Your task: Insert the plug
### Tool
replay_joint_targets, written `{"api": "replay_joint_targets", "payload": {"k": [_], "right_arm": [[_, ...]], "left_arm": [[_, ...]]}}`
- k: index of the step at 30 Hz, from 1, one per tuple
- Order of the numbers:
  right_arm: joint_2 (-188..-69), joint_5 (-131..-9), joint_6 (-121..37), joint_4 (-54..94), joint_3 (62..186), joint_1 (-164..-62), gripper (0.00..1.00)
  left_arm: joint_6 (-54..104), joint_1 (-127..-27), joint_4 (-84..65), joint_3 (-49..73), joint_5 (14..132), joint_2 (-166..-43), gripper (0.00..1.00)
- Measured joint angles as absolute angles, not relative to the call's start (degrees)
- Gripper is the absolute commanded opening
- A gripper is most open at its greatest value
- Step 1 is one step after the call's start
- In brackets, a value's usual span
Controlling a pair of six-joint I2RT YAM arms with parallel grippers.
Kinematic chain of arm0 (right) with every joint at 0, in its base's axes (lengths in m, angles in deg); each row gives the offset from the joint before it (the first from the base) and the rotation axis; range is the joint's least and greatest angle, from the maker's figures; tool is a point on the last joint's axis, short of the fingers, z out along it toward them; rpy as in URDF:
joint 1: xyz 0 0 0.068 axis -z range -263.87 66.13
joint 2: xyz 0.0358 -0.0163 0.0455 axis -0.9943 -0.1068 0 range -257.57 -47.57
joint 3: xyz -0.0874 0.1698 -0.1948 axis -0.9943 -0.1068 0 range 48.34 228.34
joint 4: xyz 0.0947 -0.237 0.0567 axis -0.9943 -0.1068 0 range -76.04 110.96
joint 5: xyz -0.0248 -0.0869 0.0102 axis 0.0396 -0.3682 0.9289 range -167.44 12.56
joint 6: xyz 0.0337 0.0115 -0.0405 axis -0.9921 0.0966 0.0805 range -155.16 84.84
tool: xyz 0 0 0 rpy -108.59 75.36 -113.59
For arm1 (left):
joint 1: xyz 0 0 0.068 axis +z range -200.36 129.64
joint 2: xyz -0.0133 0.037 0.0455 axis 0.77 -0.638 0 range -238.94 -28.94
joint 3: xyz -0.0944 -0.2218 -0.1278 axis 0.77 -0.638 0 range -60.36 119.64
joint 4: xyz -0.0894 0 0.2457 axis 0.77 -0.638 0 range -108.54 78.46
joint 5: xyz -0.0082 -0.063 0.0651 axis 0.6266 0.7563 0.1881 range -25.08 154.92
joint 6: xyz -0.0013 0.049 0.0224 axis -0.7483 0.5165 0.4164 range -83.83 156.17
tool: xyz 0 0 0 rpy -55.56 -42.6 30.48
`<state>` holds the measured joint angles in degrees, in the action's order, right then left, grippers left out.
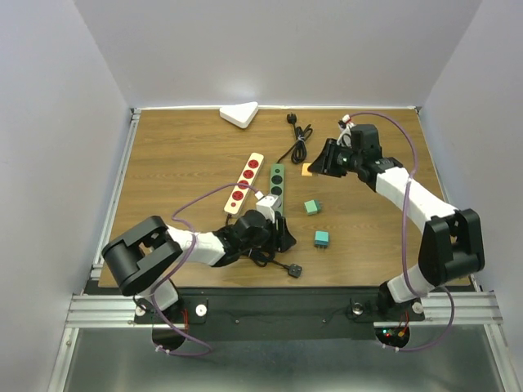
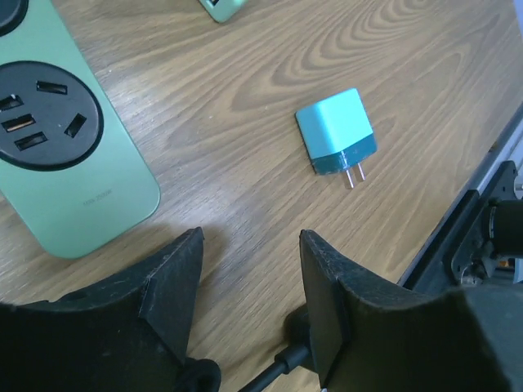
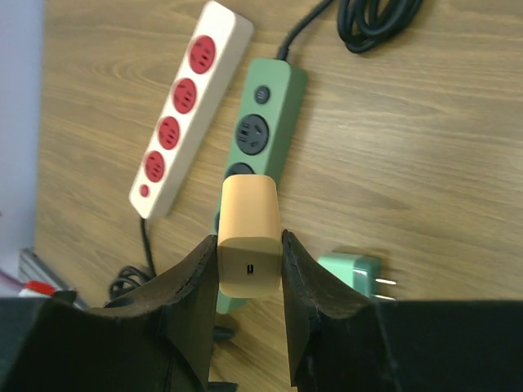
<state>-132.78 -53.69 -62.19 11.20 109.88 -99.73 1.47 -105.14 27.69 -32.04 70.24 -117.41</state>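
Observation:
My right gripper is shut on an orange plug and holds it above the table, right of the strips in the top view. Beyond it lie a green power strip and a cream strip with red sockets. My left gripper is open and empty, low over the wood by the near end of the green strip. A teal plug lies ahead of it, prongs toward the table edge.
Two teal plugs lie right of the green strip. A black cable with its plug lies near the front edge, a coiled black cable and a white triangular object at the back.

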Motion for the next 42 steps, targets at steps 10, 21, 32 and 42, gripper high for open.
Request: {"api": "replay_joint_targets", "payload": {"k": [10, 21, 32, 42], "right_arm": [[-145.8, -57.8, -56.3, -1.8, 125.8, -105.0, 0.00], [-160.5, -65.0, -55.0, -10.3, 143.4, -113.1, 0.00], [-166.8, -71.6, -54.4, -17.6, 150.2, -114.3, 0.00], [-168.1, -73.4, -54.4, -20.1, 153.0, -114.8, 0.00]], "left_arm": [[2.4, -101.1, 21.3, -33.4, 65.2, -101.9, 0.66], [5.1, -80.7, 12.7, -36.1, 61.9, -89.5, 0.69], [8.6, -74.9, 10.8, -36.1, 66.2, -89.5, 0.70], [10.6, -73.9, 9.5, -36.1, 67.5, -89.5, 0.70]]}}
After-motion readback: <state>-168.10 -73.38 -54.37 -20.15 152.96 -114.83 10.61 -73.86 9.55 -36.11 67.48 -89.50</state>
